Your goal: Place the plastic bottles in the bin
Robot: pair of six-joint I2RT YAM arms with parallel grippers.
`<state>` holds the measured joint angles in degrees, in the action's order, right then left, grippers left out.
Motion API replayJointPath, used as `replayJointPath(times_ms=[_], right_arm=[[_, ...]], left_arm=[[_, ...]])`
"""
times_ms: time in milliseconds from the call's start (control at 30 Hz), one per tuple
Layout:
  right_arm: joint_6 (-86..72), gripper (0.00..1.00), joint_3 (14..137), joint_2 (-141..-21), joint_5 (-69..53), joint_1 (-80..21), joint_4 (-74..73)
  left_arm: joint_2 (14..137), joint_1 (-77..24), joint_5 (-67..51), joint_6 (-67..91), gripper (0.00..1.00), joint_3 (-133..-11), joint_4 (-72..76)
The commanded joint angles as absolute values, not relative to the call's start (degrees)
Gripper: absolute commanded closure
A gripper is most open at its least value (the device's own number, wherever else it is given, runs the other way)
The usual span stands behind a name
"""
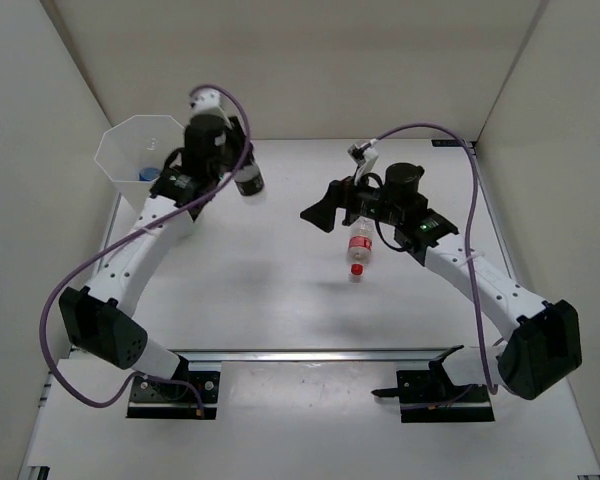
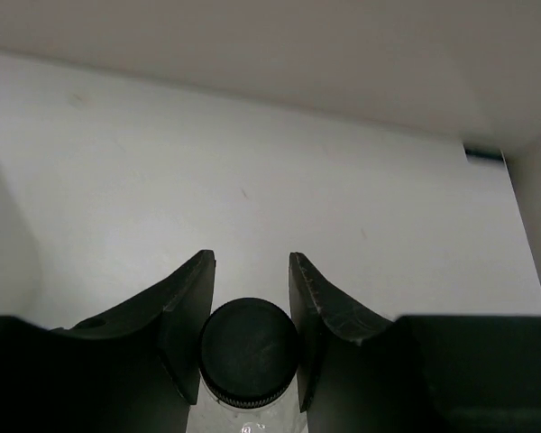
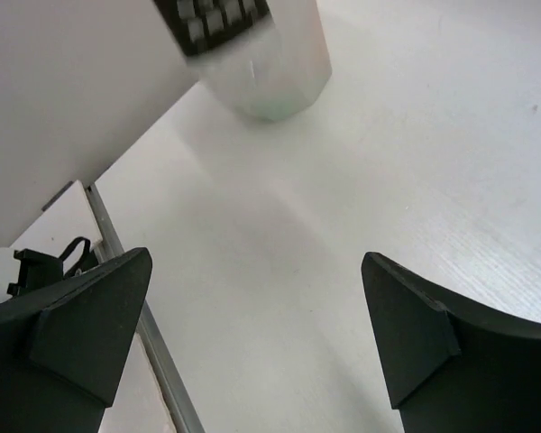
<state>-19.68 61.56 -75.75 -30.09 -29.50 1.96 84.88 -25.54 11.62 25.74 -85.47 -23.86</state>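
1. The left gripper (image 2: 251, 267) squeezes a bottle with a black cap (image 2: 249, 348) tight between its two fingers
2. This dark bottle hangs in the air just beside the bin (image 1: 130, 134), on its right, not over it
3. Something blue (image 1: 148, 174) sits inside the bin, too small to tell what
4. The right gripper (image 1: 321, 212) is wide open and holds nothing
5. A clear bottle with a red cap (image 1: 358, 249) lies on the white table (image 1: 270, 300), under the right arm, near its gripper
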Motion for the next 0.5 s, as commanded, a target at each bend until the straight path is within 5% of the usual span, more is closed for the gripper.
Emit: replayJointPath(times_ms=[0,267,467], right_arm=[[-19.1,0.01,61.1,-71.2,-30.3,-27.4,2.5],[-19.3,0.01,56.1,-65.4,-30.3,-18.7,-1.6],[-18.6,0.01,54.0,-63.3,-31.0,-14.9,-4.3]], left_arm=[[81.5,-17.8,24.9,20.1,1.0,-94.2,-25.9],[85.3,-13.6,57.6,4.0,1.0,-95.6,-9.5],[90.5,-7.7,57.6,6.2,1.0,-94.0,-12.2]])
